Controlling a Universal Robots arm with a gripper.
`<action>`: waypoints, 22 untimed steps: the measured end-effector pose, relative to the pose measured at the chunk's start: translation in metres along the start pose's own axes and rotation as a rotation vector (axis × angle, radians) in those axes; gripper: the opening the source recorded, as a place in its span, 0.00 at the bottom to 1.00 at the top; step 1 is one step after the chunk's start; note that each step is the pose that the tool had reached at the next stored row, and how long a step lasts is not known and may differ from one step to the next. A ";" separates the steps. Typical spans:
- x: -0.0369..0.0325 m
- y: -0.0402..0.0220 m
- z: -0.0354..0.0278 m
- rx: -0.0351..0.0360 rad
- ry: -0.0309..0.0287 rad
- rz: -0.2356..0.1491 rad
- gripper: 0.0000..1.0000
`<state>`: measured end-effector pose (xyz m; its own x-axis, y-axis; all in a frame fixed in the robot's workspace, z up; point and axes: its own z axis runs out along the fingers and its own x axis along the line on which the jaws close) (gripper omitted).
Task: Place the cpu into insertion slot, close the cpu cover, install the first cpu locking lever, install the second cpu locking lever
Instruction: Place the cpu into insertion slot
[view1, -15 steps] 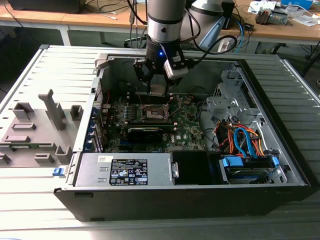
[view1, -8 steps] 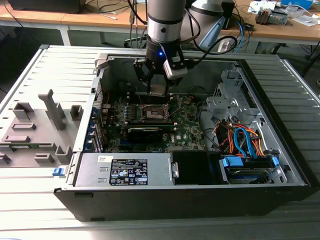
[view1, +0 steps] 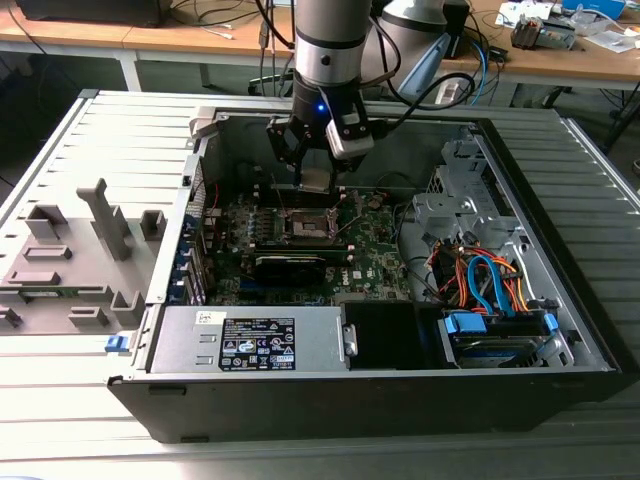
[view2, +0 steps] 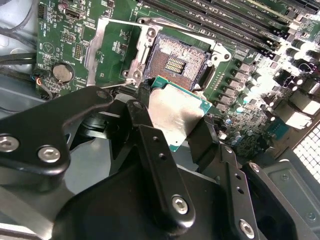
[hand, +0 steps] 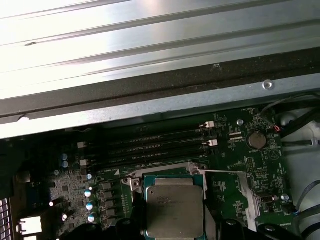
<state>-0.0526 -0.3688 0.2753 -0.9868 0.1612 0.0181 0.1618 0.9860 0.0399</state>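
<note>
Clamped tight on the cpu (view1: 316, 180) at two opposite edges with the pincer (view1: 316, 184), upper middle of the exterior view, just over the bare socket (view1: 308, 226) of the motherboard (view1: 375, 250) inside the open computer case (view1: 400, 405). Flanked in the second wrist view by the cpu cover (view2: 91, 50) flipped open on one side, with a coin cell (view2: 63, 73) beyond it, and memory slots (view2: 225, 20) opposite; lower in the exterior view, a black card (view1: 290, 266) and power supply (view1: 250, 342). Masked by the black fingers (view2: 155, 150) along the chip's gripped edges in both wrist views; chip and socket do not touch.
</note>
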 end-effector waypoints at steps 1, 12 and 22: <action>0.0000 0.0000 0.0000 -0.0001 -0.0001 0.003 0.55; 0.0000 0.0000 0.0005 -0.0005 -0.0013 0.031 0.55; 0.0000 0.0000 0.0008 -0.0009 -0.0021 0.054 0.55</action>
<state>-0.0526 -0.3688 0.2745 -0.9766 0.2142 0.0181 0.2147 0.9759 0.0398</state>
